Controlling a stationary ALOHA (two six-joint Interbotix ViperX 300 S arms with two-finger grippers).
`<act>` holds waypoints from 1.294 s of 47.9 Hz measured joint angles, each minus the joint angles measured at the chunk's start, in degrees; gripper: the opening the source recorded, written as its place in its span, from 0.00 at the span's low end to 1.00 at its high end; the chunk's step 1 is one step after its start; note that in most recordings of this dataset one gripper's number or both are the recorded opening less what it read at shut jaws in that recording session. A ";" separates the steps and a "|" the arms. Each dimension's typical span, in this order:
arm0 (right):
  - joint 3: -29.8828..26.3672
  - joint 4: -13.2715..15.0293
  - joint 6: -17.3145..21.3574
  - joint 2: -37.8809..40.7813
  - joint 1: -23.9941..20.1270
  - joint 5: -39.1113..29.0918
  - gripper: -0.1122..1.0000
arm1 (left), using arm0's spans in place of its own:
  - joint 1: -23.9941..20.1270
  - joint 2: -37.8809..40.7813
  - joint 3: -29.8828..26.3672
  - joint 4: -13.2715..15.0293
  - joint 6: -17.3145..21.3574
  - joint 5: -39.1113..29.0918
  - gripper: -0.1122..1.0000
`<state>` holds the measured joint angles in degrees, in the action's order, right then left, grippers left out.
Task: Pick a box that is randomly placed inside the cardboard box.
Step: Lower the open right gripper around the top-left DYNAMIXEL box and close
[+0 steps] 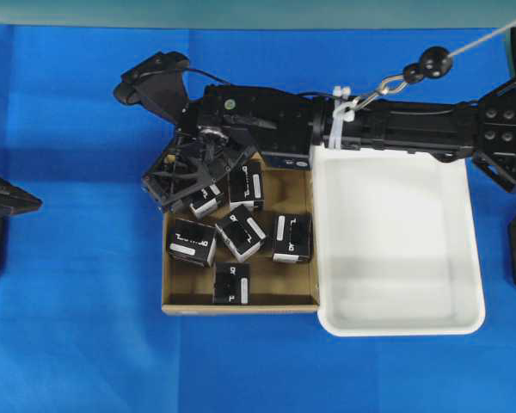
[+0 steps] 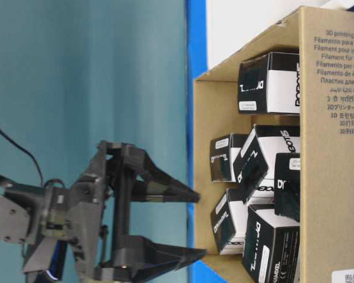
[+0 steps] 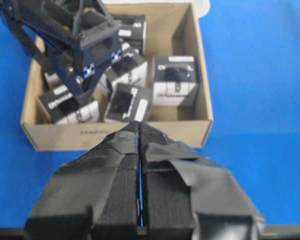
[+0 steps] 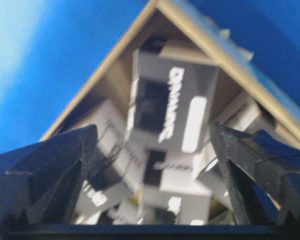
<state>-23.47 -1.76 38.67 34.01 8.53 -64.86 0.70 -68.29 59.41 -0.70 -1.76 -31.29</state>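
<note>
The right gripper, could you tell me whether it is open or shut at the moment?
Open. The right gripper has its two fingers spread wide apart, with the black cartons in the cardboard box visible between them, none gripped.

Small cartons [image 1: 241,232] inside cardboard box [image 1: 241,303] (six, loosely scattered), white tray [image 1: 396,323] touching its right

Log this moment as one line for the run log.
right gripper: open, over cardboard box's far-left corner | holding nothing | left gripper: shut, parked outside | white tray: empty
</note>
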 measured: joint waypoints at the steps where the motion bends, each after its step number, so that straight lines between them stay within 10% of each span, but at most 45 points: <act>1: -0.09 0.00 -0.09 0.09 0.00 0.09 1.00 | 0.09 0.00 0.00 0.00 0.00 0.00 0.06; 49: 0.62 1.14 3.69 4.48 -0.44 5.36 0.99 | 0.09 0.00 0.26 0.00 0.00 -1.14 0.06; 62: -0.26 1.05 11.87 4.83 -0.09 1.14 0.65 | 0.09 0.00 0.35 0.00 0.00 -1.32 0.06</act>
<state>-23.73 -0.70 50.54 38.85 8.44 -63.72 0.79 -68.29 59.77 -0.70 -1.76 -32.61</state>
